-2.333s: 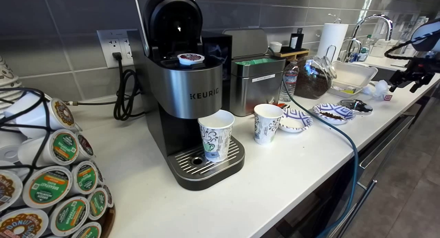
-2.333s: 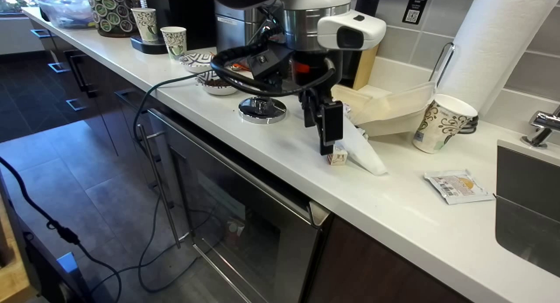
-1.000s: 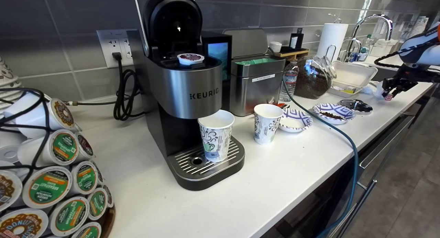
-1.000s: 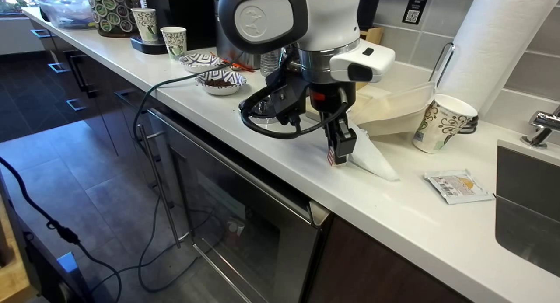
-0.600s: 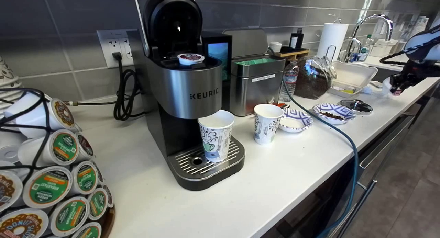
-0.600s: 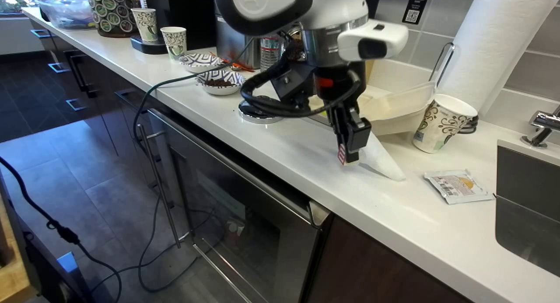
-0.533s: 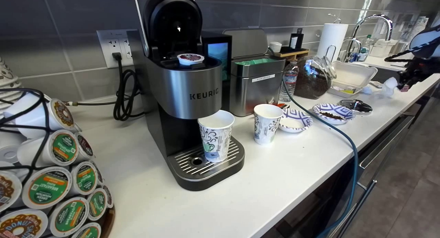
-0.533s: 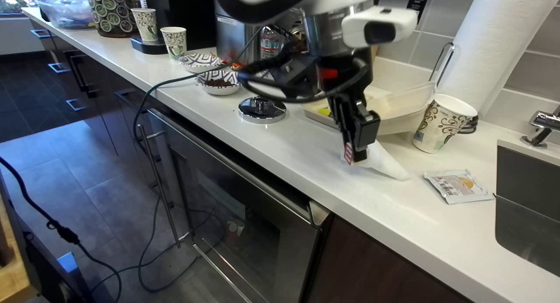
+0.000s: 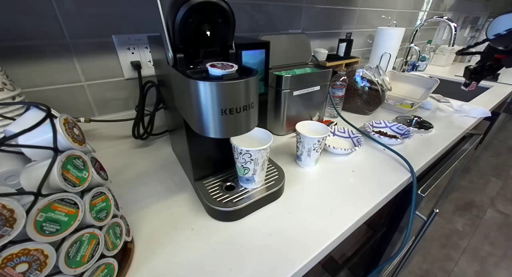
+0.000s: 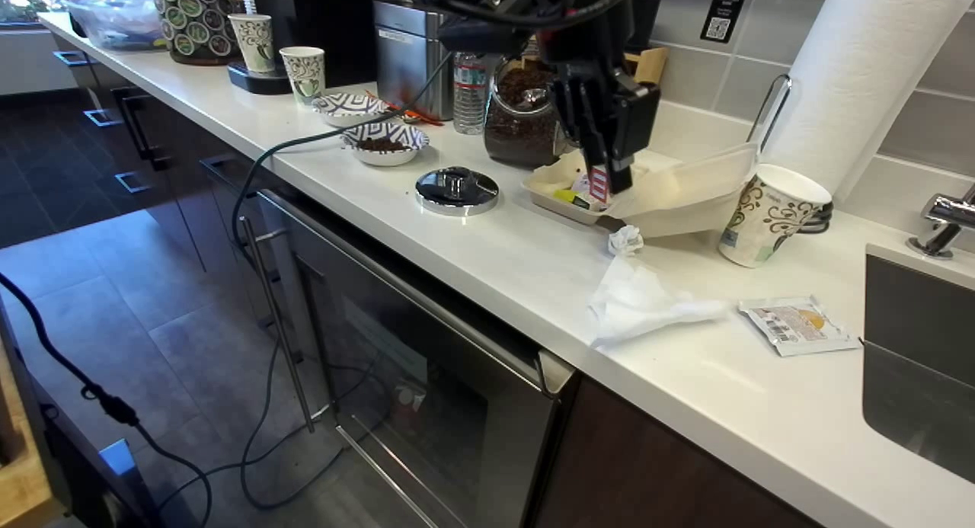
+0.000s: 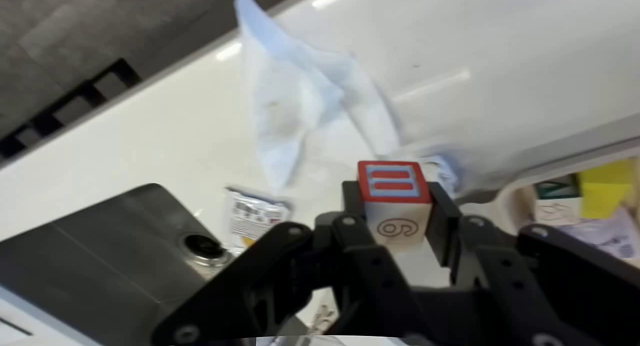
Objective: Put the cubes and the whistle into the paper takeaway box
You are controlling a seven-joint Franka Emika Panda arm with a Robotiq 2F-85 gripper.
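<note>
My gripper (image 11: 395, 198) is shut on a wooden cube (image 11: 397, 221) whose one face has a red frame with a blue letter. The cube hangs in the air, as the gripper (image 9: 471, 85) in an exterior view shows. The paper takeaway box (image 9: 430, 85) lies with its lid folded back. In the wrist view the box (image 11: 492, 208) is right of my fingers, so the held cube is beside it. Inside the box are a green-topped cube (image 11: 557, 208) and something yellow (image 11: 607, 188). Whether the yellow thing is the whistle, I cannot tell.
A crumpled white napkin (image 10: 644, 303) lies by the counter edge. Near it are a foil packet (image 10: 798, 324), a paper cup (image 10: 773, 216) and the sink (image 10: 918, 345). A chrome lid (image 10: 457, 191) and a glass jar (image 10: 522, 124) stand beside the box.
The gripper went down, closed on the cube and has lifted it off the counter, now higher than half a second ago. The napkin shifted toward the sink and lies spread out.
</note>
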